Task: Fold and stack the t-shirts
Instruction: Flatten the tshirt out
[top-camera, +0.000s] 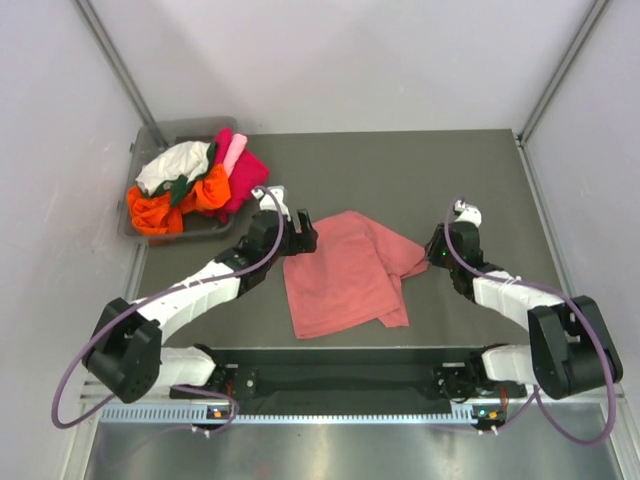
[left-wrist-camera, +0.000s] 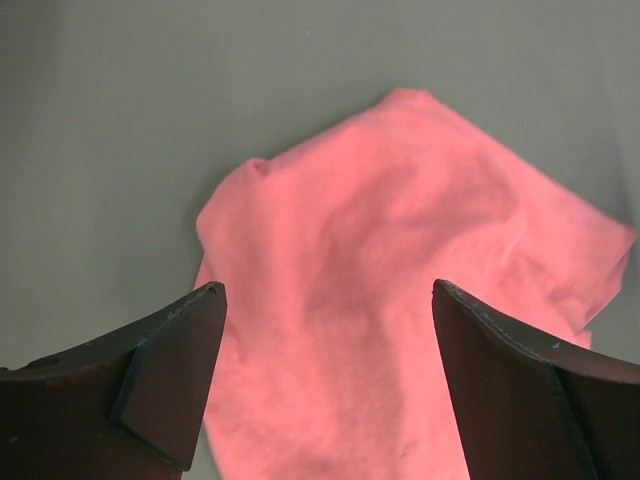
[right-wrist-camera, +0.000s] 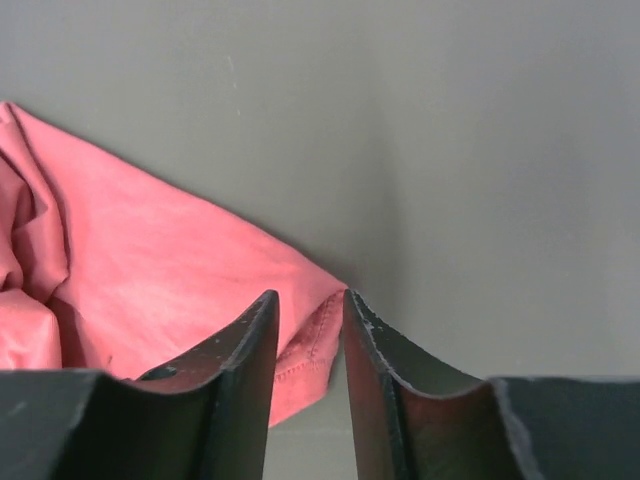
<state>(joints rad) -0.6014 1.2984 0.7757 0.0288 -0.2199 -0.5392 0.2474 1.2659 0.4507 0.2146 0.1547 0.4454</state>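
Right gripper (right-wrist-camera: 308, 297) is closing on the hem of the salmon t-shirt (top-camera: 345, 272), which spreads toward its 9 o'clock; left gripper (left-wrist-camera: 327, 290) gapes wide; bin (top-camera: 172, 130) holds piled t-shirts (top-camera: 160, 210).

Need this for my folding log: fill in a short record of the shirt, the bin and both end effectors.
on table: one pink shirt, crumpled, not folded
bin: far left corner, heaped with orange, magenta and white clothes
left end effector: open, over the shirt's left edge, holding nothing
right end effector: still closing on the shirt's right hem
folded stack: none in view
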